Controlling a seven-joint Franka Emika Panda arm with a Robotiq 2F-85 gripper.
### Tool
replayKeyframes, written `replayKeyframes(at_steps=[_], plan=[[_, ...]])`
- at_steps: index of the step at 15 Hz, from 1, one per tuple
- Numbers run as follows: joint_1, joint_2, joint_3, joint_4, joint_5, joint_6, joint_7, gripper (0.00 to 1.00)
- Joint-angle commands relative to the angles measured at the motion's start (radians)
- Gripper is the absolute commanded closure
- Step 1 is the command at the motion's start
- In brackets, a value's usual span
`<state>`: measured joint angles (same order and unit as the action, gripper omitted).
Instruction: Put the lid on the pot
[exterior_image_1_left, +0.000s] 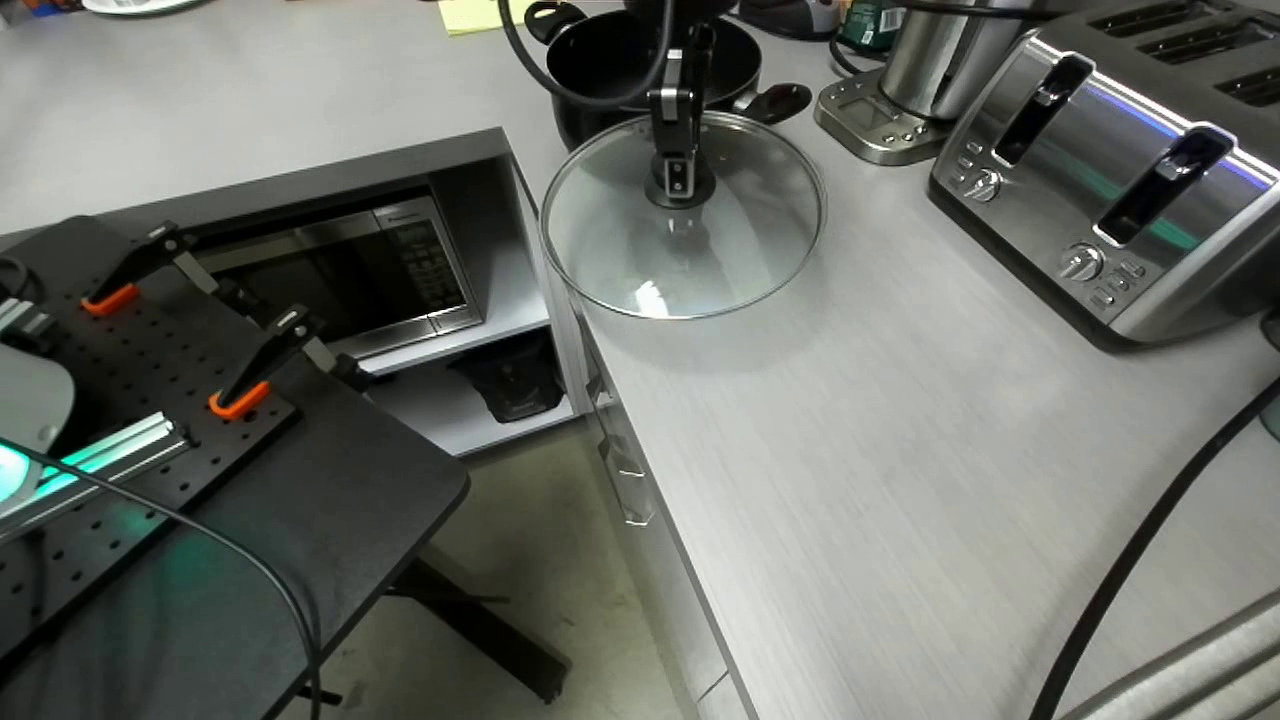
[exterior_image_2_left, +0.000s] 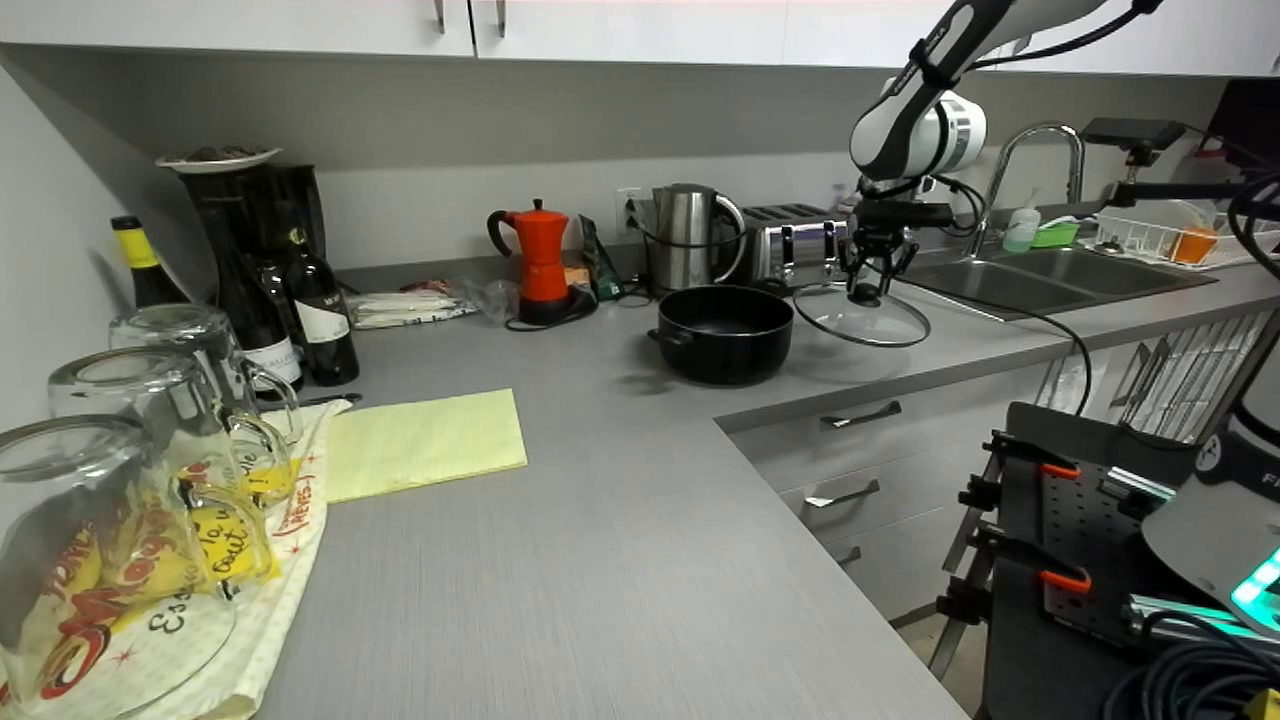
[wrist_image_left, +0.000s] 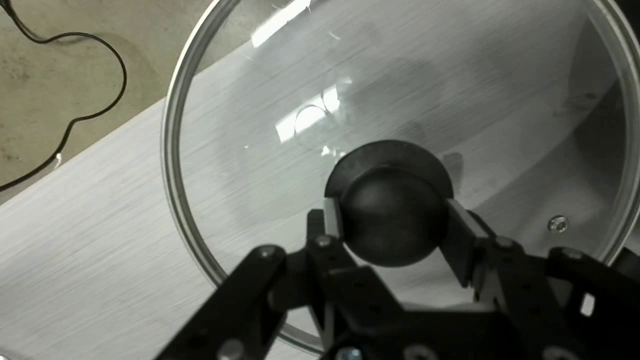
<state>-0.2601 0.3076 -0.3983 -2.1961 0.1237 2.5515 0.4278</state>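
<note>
Lid (exterior_image_1_left: 690, 248) pinched by its black knob (wrist_image_left: 395, 217) — jaws drawn partly together, pads (wrist_image_left: 462, 245) against either side of the knob in the wrist view. Hangs above the table (exterior_image_1_left: 900, 480), raised off its surface, a little tilted in an exterior view. Above the jaws, the white arm (exterior_image_2_left: 885, 145), slanting down. Just beside the lid, upright on the table, the pot (exterior_image_2_left: 725, 345): black, squat, dark interior in view, short handles (exterior_image_1_left: 778, 103) at its sides. Lid edge in front of the pot's wall in an exterior view; touching or apart — cannot tell. Near the pot, also on the table, a steel kettle (exterior_image_2_left: 682, 225) on its base (exterior_image_1_left: 875, 125), and next to it a silver toaster (exterior_image_1_left: 1110, 185). Past the toaster, a sink (exterior_image_2_left: 1060, 285) with a curved tap (exterior_image_2_left: 1077, 175). On the kettle's other side, an upright red coffee maker (exterior_image_2_left: 542, 260). Farther out, a yellow sheet (exterior_image_2_left: 425, 445) lying flat, then dark bottles (exterior_image_2_left: 325, 310) and three glass mugs (exterior_image_2_left: 110, 520), the mugs in a row on a printed cloth (exterior_image_2_left: 265, 620). Below the table's surface, a microwave (exterior_image_1_left: 350, 275) on a shelf (exterior_image_1_left: 515, 315); well apart from the pot, two orange-footed clamps (exterior_image_1_left: 265, 355) on a dark perforated board (exterior_image_1_left: 170, 340).
</note>
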Motion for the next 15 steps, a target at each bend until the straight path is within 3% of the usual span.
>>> replayKeyframes(at_steps=[1,7,15], plan=[[0.001,-0.157,0.004,-0.116,-0.045,0.003,-0.061,0.75],[-0.003,-0.269,0.032,-0.138,-0.112,-0.092,-0.111,0.75],[0.017,-0.291,0.12,0.049,-0.164,-0.391,-0.102,0.75]])
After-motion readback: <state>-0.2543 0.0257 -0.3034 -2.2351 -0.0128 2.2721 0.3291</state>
